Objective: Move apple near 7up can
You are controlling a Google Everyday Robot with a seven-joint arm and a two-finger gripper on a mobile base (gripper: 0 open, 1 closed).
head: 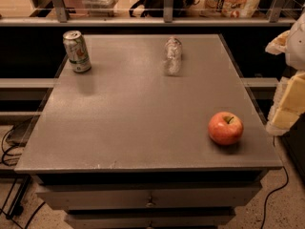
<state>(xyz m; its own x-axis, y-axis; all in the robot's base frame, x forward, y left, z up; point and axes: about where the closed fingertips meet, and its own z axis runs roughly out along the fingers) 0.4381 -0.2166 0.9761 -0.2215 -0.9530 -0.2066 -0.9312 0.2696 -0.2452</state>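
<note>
**A:** Where is the gripper?

**B:** The gripper sits at the far right edge of the view as pale yellow and white blocks, partly cut off. It hangs just off the table's right side and touches nothing on the top. It is open.

**A:** And the arm?

**B:** A white part of the arm shows above the gripper, also against the right edge, and the rest is out of view.

**A:** What is nearest to the gripper?

**B:** The apple. It rests on the grey top near the front right corner, close to both the right and front edges, and apart from the gripper.

**A:** How much room is there?

**B:** A broad bare stretch of table top runs from the apple toward the back left. There the 7up can stands upright near the left edge. A clear plastic bottle lies at the back centre, well apart from both the can and the apple.

**A:** How does the apple look?

**B:** It is round and red with a yellowish patch, and its short dark stem points up. It is wider than the can and casts a soft shadow beneath it.
</note>
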